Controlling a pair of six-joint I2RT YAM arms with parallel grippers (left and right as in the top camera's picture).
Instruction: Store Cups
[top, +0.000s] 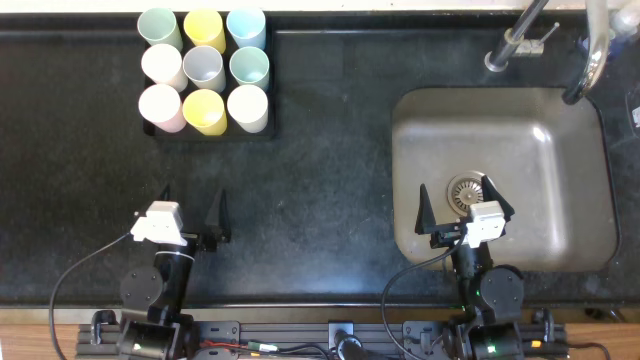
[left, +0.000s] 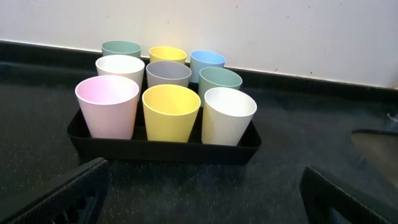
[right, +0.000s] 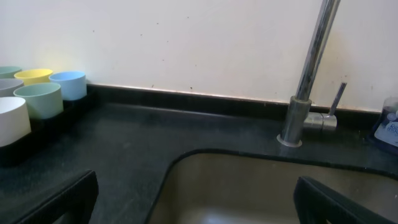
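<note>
Several pastel cups stand upright in a black tray at the back left of the dark counter: pink, yellow, white in the front row, others behind. My left gripper is open near the front edge, well short of the tray, nothing between its fingers. My right gripper is open above the front of the steel sink, also holding nothing.
A chrome faucet rises behind the sink at the back right. A blue-labelled bottle stands beside it. The wall runs along the counter's back edge. Bare dark counter lies between tray and sink.
</note>
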